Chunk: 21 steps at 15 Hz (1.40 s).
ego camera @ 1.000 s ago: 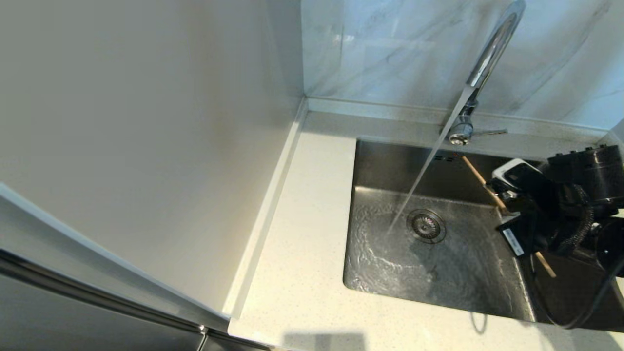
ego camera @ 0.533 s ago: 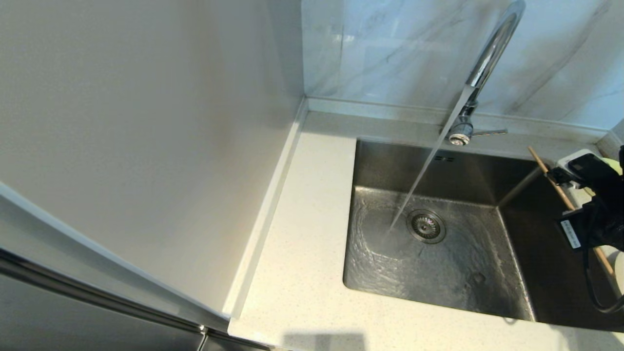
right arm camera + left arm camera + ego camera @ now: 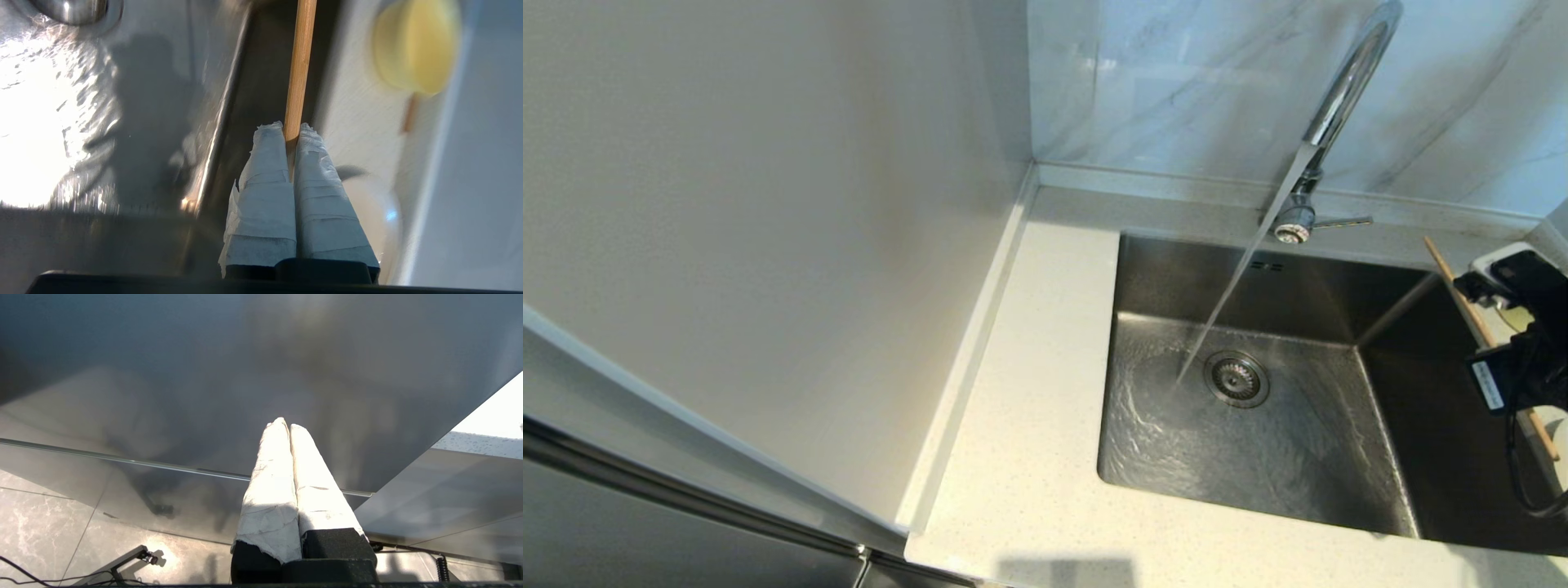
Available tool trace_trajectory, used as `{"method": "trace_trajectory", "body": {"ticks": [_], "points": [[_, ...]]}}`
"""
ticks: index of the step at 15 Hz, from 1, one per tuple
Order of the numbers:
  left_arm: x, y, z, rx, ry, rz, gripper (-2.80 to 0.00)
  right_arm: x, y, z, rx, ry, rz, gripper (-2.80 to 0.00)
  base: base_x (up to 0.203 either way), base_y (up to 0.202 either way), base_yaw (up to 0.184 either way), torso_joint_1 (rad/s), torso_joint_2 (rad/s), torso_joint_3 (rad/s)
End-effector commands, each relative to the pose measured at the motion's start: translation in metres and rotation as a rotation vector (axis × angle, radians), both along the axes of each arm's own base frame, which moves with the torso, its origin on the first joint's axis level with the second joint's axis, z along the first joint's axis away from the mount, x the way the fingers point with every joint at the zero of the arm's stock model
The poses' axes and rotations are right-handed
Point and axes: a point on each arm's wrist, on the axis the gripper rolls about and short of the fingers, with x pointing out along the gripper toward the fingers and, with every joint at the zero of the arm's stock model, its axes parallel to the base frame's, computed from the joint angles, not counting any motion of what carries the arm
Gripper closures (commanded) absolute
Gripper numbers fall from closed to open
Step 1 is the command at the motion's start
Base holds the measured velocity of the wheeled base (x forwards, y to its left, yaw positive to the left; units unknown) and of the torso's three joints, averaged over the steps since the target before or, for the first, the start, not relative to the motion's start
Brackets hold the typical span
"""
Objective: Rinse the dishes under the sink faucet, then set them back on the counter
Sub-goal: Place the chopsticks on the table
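Note:
My right gripper (image 3: 292, 128) is shut on a thin wooden stick (image 3: 300, 61) and hangs over the right rim of the sink (image 3: 1258, 465). In the head view, that gripper (image 3: 1503, 327) is at the frame's right edge with the stick (image 3: 1454, 282) slanting through it. On the counter strip beyond the rim sit a pale yellow bowl (image 3: 416, 47) and, closer to the fingers, a cream-white dish (image 3: 380, 216) partly hidden by them. The sink faucet (image 3: 1339, 98) pours a stream of water (image 3: 1233, 286) into the basin beside the drain strainer (image 3: 1236, 378).
The counter (image 3: 1045, 392) runs along the sink's left and front sides and meets a plain wall on the left. A short wooden piece (image 3: 408, 114) lies by the yellow bowl. My left gripper (image 3: 285, 424) is shut and parked low beside a grey cabinet front.
My right gripper has carried the stick rightward, from above the basin near the drain to the sink's right rim. The water keeps running.

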Motion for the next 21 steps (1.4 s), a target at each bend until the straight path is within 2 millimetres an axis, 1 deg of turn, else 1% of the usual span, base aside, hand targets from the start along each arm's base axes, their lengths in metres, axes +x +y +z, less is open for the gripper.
{"method": "trace_trajectory", "body": {"ticks": [1, 2, 3, 5, 6, 7, 8, 9, 10, 11, 12, 13, 14, 15, 16, 18, 19, 21], "points": [[0.0, 0.0, 0.0, -0.001, 0.0, 0.0, 0.0, 0.001, 0.0, -0.023, -0.004, 0.044, 0.0, 0.0, 0.0, 0.0, 0.0, 0.0, 0.0, 0.0], [0.0, 0.0, 0.0, -0.001, 0.001, 0.0, 0.0, 0.005, -0.001, -0.019, -0.007, 0.004, -0.003, 0.0, 0.0, 0.0, 0.0, 0.0, 0.0, 0.0], [0.0, 0.0, 0.0, -0.001, 0.0, 0.0, 0.0, 0.011, -0.003, -0.004, -0.009, -0.065, -0.009, 0.0, 0.0, 0.0, 0.0, 0.0, 0.0, 0.0], [0.0, 0.0, 0.0, -0.001, 0.001, 0.0, 0.0, 0.023, -0.008, 0.047, -0.016, -0.251, -0.031, 0.0, 0.0, 0.0, 0.0, 0.0, 0.0, 0.0], [0.0, 0.0, 0.0, -0.001, 0.0, 0.0, 0.0, 0.025, -0.009, 0.061, -0.019, -0.295, -0.037, 0.0, 0.0, 0.0, 0.0, 0.0, 0.0, 0.0], [0.0, 0.0, 0.0, -0.001, 0.002, 0.0, 0.0, 0.027, -0.011, 0.062, -0.021, -0.296, -0.041, 0.0, 0.0, 0.0, 0.0, 0.0, 0.0, 0.0], [0.0, 0.0, 0.0, -0.001, 0.0, 0.0, 0.0, 0.028, -0.011, 0.05, -0.023, -0.256, -0.043, 0.0, 0.0, 0.0, 0.0, 0.0, 0.0, 0.0], [0.0, 0.0, 0.0, -0.001, 0.0, 0.0, 0.0, 0.027, -0.012, 0.027, -0.024, -0.183, -0.044, 0.0, 0.0, 0.0, 0.0, 0.0, 0.0, 0.0], [0.0, 0.0, 0.0, 0.0, 0.0, 0.0, 0.0, 0.023, -0.013, 0.0, -0.026, -0.102, -0.045, 0.0, 0.0, 0.0, 0.0, 0.0, 0.0, 0.0], [0.0, 0.0, 0.0, -0.001, 0.0, 0.0, 0.0, 0.019, -0.013, -0.015, -0.028, -0.054, -0.046, 0.0, 0.0, 0.0, 0.0, 0.0, 0.0, 0.0], [0.0, 0.0, 0.0, -0.001, 0.0, 0.0, 0.0, 0.017, -0.015, -0.021, -0.033, -0.032, -0.049, 0.0, 0.0, 0.0, 0.0, 0.0, 0.0, 0.0], [0.0, 0.0, 0.0, -0.001, 0.0, 0.0, 0.0, 0.019, -0.017, -0.017, -0.038, -0.041, -0.055, 0.0, 0.0, 0.0, 0.0, 0.0, 0.0, 0.0], [0.0, 0.0, 0.0, -0.001, 0.001, 0.0, 0.0, 0.025, -0.02, -0.003, -0.044, -0.072, -0.063, 0.0, 0.0, 0.0, 0.0, 0.0, 0.0, 0.0], [0.0, 0.0, 0.0, -0.001, 0.0, 0.0, 0.0, 0.034, -0.025, 0.019, -0.052, -0.128, -0.077, 0.0, 0.0, 0.0, 0.0, 0.0, 0.0, 0.0], [0.0, 0.0, 0.0, -0.001, 0.0, 0.0, 0.0, 0.044, -0.033, 0.032, -0.06, -0.151, -0.105, 0.0, 0.0, 0.0, 0.0, 0.0, 0.0, 0.0], [0.0, 0.0, 0.0, -0.001, 0.0, 0.0, 0.0, 0.072, -0.057, 0.024, -0.068, -0.103, -0.17, 0.0, 0.0, 0.0, 0.0, 0.0, 0.0, 0.0], [0.0, 0.0, 0.0, 0.0, 0.0, 0.0, 0.0, 0.083, -0.068, 0.031, -0.076, -0.118, -0.198, 0.0, 0.0, 0.0, 0.0, 0.0, 0.0, 0.0], [0.0, 0.0, 0.0, -0.001, 0.001, 0.0, 0.0, 0.096, -0.09, 0.045, -0.108, -0.106, -0.238, 0.0, 0.0, 0.0, 0.0, 0.0, 0.0, 0.0]]}}
